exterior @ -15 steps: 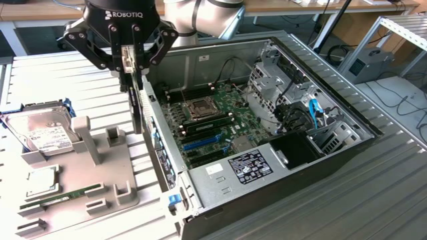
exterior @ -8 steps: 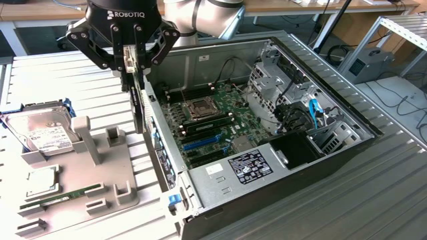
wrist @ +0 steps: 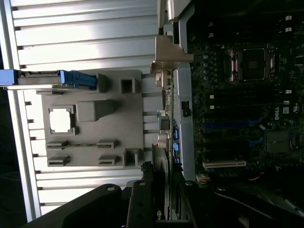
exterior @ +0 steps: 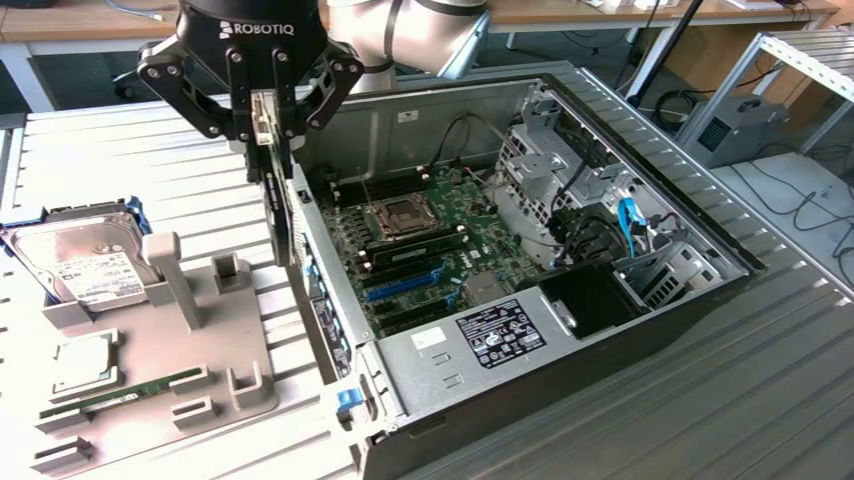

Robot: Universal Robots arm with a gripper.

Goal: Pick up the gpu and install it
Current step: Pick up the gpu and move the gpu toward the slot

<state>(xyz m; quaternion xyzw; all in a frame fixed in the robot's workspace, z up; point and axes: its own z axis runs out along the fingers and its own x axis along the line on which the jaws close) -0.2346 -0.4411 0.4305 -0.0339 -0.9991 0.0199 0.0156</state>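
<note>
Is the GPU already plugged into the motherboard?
No, the gripper holds the gpu upright by the computer case wall, clear of the motherboard slots.

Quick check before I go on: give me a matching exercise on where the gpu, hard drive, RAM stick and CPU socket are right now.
1 gpu
2 hard drive
3 RAM stick
4 CPU socket

A lying in a narrow slot of the grey fixture
B held upright in the end effector, at the case wall
C blue-framed, at the exterior view's left
D on the motherboard inside the case

Pairs: 1-B, 2-C, 3-A, 4-D
</note>
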